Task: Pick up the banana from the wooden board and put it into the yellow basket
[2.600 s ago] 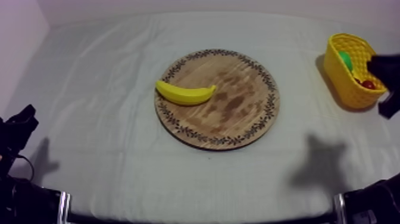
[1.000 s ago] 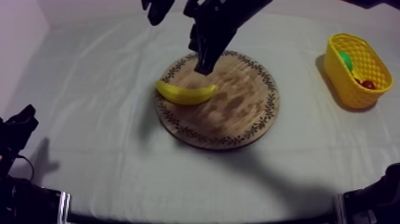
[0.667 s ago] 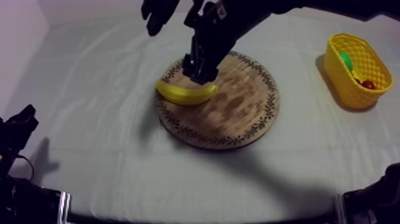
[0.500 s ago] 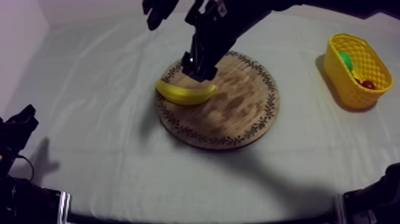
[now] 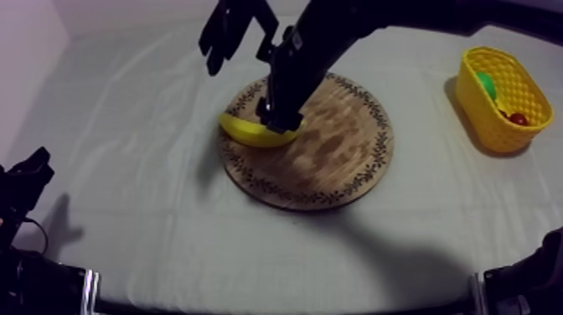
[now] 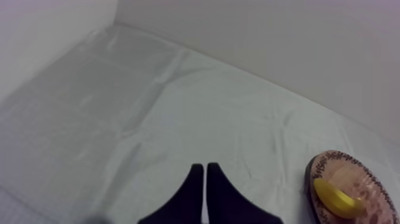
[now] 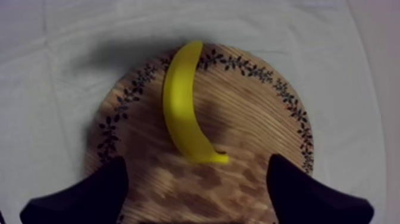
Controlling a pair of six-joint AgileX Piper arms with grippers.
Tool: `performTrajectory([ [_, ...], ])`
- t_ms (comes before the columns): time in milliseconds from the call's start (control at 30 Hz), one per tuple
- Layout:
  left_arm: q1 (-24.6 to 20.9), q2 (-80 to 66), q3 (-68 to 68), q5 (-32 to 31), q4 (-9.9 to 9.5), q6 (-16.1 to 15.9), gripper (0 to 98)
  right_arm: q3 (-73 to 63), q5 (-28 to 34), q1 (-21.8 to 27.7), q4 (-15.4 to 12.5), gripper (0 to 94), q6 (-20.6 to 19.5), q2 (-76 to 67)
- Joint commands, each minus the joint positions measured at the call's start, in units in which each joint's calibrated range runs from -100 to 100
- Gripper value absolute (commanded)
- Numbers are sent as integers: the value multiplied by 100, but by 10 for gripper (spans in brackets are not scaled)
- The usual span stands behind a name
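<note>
**A:** Nearest first: what is the left end effector [image 6: 205, 168] doing?

**B:** Fingers pressed together, empty, low over the bench [image 6: 119, 107].

**A:** And the right end effector [image 7: 196, 161]?

**B:** Spread wide over the banana [image 7: 181, 113] on the wooden board [image 7: 256, 125], holding nothing. I'd say it's the grasp step: lower, close, then carry to the yellow basket [image 5: 486, 113].

This looks like a robot test set-up in a lab. A table [image 5: 126, 209] under a plain grey-white cloth stands in a corner of bare pale walls [image 6: 268, 47]. Two black robot arms are mounted at it: the left arm [image 5: 25, 180] sits low at its side, and the right arm [image 5: 335, 33] reaches in over the middle. The things on the cloth are staged props: a round wooden board [image 5: 352, 159] with a patterned rim, carrying a toy banana [image 5: 239, 130], and a yellow basket [image 5: 482, 109] holding a small red fruit [image 5: 519, 119].
</note>
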Motion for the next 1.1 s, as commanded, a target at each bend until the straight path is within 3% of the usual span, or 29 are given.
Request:
performTrajectory([
  [0, -2, 3, 4, 0, 1, -1, 1, -42, -64, 8, 92, 886, 10, 326],
  [400, -2, 3, 4, 0, 1, -1, 1, -303, -330, -116, 359, 872, -38, 1301],
  [933, -2, 3, 4, 0, 1, -1, 1, -1484, -259, -50, 281, 861, 47, 2524],
  [1067, -2, 3, 4, 0, 1, -1, 1, -1698, -222, -21, 204, 777, 115, 2657],
])
